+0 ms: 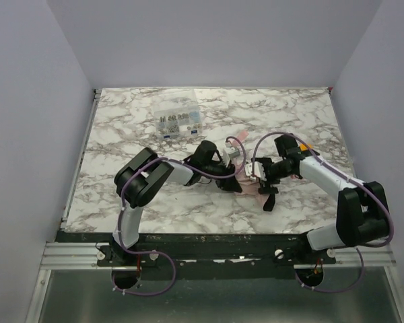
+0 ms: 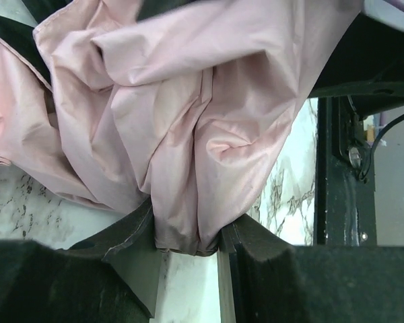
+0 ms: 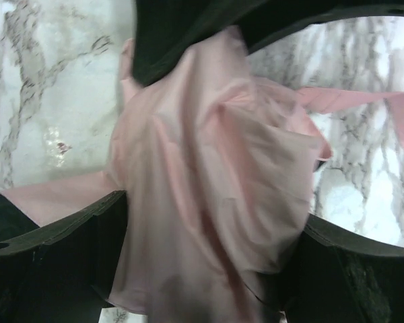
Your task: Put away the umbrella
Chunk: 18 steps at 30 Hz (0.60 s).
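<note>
1. While both arms reach inward at mid-table, the pale pink umbrella [image 1: 254,193] lies as a crumpled bundle of fabric on the marble, bunched between the two grippers.
2. Seen from the left wrist, the umbrella [image 2: 188,134] fills most of the view in deep folds. One fold runs down into the left gripper [image 2: 187,239], whose dark fingers [image 2: 128,235] are pinched together on it.
3. From the right wrist, the umbrella [image 3: 209,188] sits between the fingers of the right gripper [image 3: 212,215]. Its jaws are spread wide to either side of the cloth rather than clamped on it.
4. A pink strap [image 3: 363,101] trails from the bundle across the table to the right.
5. From overhead, the left gripper [image 1: 233,180] and right gripper [image 1: 261,173] nearly meet over the fabric, which shows only in patches beneath them.
6. Farther back on the marble table [image 1: 121,134], well apart from the umbrella, stands a clear plastic compartment box [image 1: 177,121] of small parts.
</note>
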Each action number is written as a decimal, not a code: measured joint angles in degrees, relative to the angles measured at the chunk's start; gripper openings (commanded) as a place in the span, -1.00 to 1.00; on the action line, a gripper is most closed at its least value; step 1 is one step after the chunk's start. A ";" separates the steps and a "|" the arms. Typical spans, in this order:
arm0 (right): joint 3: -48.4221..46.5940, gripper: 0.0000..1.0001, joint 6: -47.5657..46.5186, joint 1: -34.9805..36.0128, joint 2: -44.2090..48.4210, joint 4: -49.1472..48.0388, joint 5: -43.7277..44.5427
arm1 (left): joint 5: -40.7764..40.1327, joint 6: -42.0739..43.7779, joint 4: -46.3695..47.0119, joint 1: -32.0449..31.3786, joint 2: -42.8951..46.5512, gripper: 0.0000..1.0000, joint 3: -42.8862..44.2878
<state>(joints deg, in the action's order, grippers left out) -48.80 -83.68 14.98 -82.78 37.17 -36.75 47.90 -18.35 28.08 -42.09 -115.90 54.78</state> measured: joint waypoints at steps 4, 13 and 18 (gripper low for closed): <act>4.96 0.66 -3.74 0.55 0.07 -2.36 0.72 | 3.06 -1.44 -0.42 0.74 -1.33 -1.00 0.98; 5.64 -0.22 0.00 5.46 -3.56 -7.34 5.42 | 6.56 -6.43 -1.36 1.18 -1.81 -0.67 0.59; 4.61 -0.58 0.39 6.08 -5.46 -6.45 5.62 | 4.85 -12.81 5.07 1.51 0.59 0.59 -4.09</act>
<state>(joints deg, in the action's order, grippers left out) -44.18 -83.29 21.06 -88.25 30.72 -31.14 52.75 -31.16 33.15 -40.58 -115.31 50.70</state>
